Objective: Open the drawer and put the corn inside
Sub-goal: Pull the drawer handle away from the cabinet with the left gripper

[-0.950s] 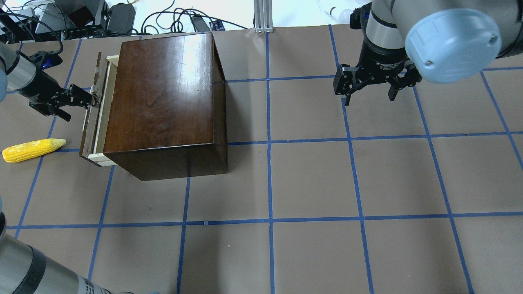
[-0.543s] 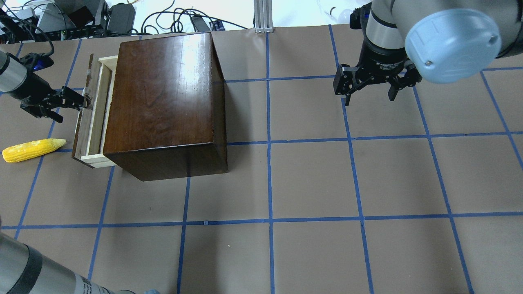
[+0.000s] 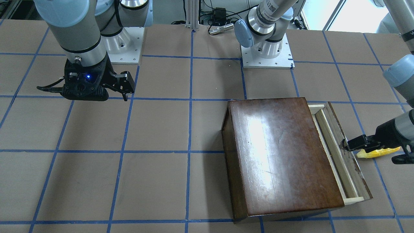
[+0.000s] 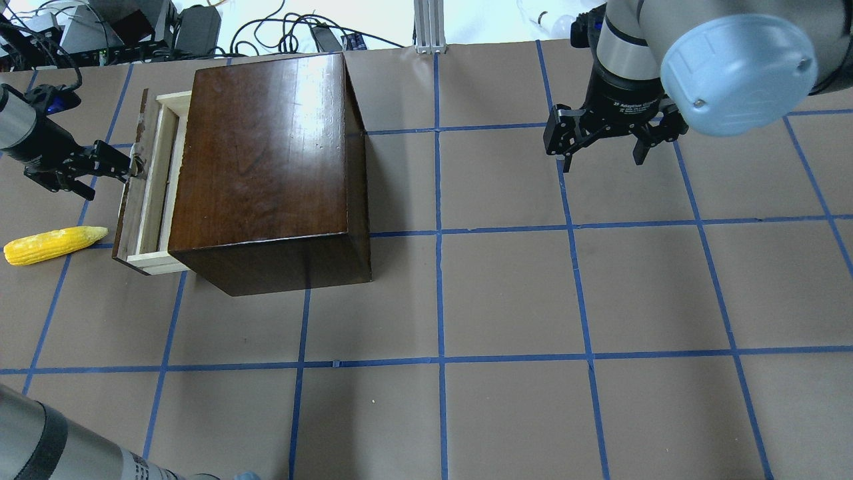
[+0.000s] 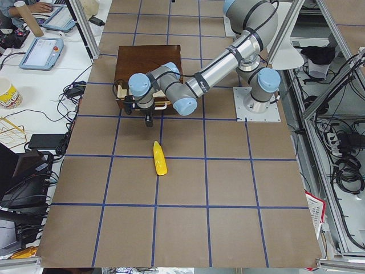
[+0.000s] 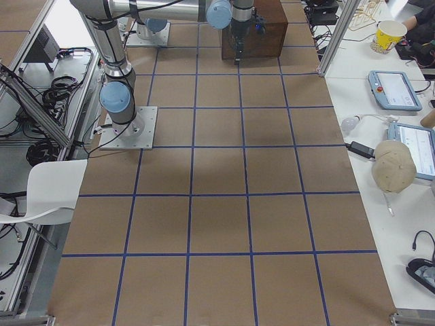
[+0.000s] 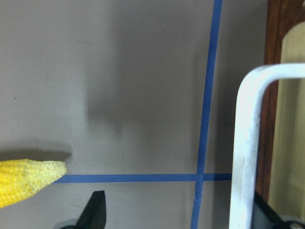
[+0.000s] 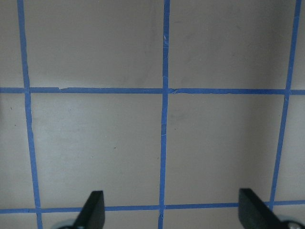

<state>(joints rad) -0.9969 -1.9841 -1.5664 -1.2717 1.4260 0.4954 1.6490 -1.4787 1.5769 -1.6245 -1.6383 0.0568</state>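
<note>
The glossy dark-brown box (image 4: 266,167) stands at the table's left; it also shows in the front view (image 3: 281,155). Its pale wood drawer (image 4: 154,193) is partly pulled out to the left, with the dark front panel (image 4: 128,207) outermost. My left gripper (image 4: 125,163) is at the drawer's metal handle (image 7: 245,143). In the left wrist view its fingers (image 7: 95,212) stand wide apart with the handle between them, close to the right one. The yellow corn (image 4: 53,245) lies on the table just left of the drawer, tip toward it. My right gripper (image 4: 603,157) hangs open and empty at the far right.
The table is covered in brown paper with a blue tape grid (image 4: 440,233). Cables and electronics (image 4: 133,27) lie beyond the far edge behind the box. The arm bases (image 3: 266,51) stand at the robot's side of the table.
The drawer has slid further out to the left, and my left gripper moved left with its handle. The corn and the right arm have not moved.
</note>
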